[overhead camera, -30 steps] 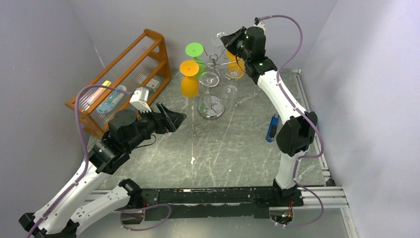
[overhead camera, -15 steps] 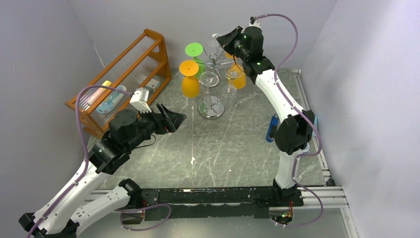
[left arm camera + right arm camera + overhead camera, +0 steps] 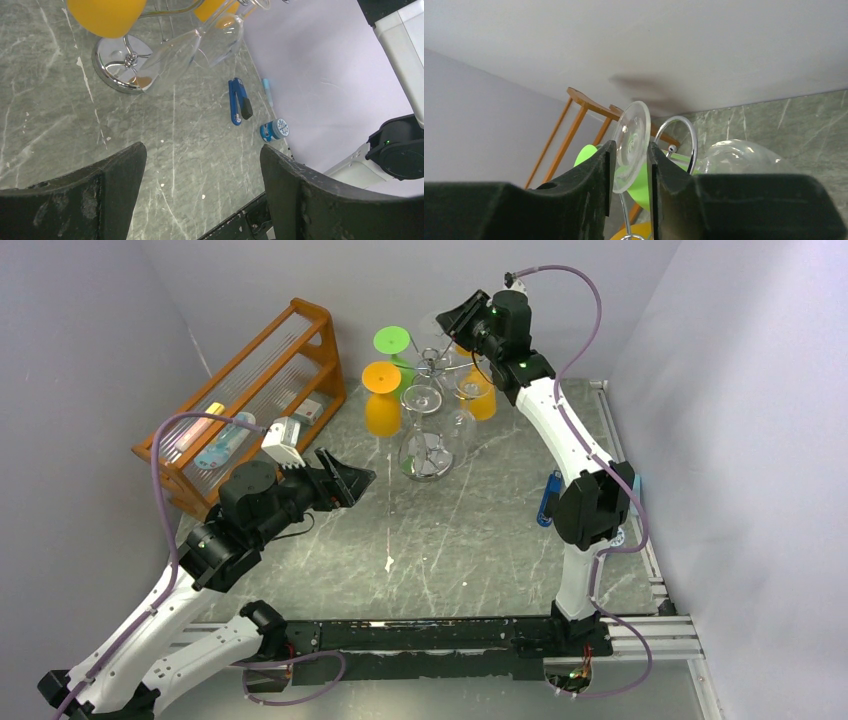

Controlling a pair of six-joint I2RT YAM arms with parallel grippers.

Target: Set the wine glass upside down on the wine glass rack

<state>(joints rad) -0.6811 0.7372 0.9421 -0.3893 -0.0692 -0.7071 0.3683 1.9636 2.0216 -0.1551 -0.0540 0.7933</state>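
Our right tool [image 3: 630, 148] is nearly closed, its fingers [image 3: 594, 175] opening around the round foot of the clear wine glass [image 3: 632, 131], high up beside a curled arm of the wine glass rack [image 3: 427, 458]. Our left tool [image 3: 200, 155] gapes wide and empty above the tabletop [image 3: 190, 135]. The glass's stem hides behind the fingers.

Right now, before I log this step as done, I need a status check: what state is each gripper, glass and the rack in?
wine glass rack: upright on its base.
clear wine glass: being released beside a curled arm.
right gripper: opening around the clear wine glass.
left gripper: open, empty.
orange glass: hanging upside down on the rack.
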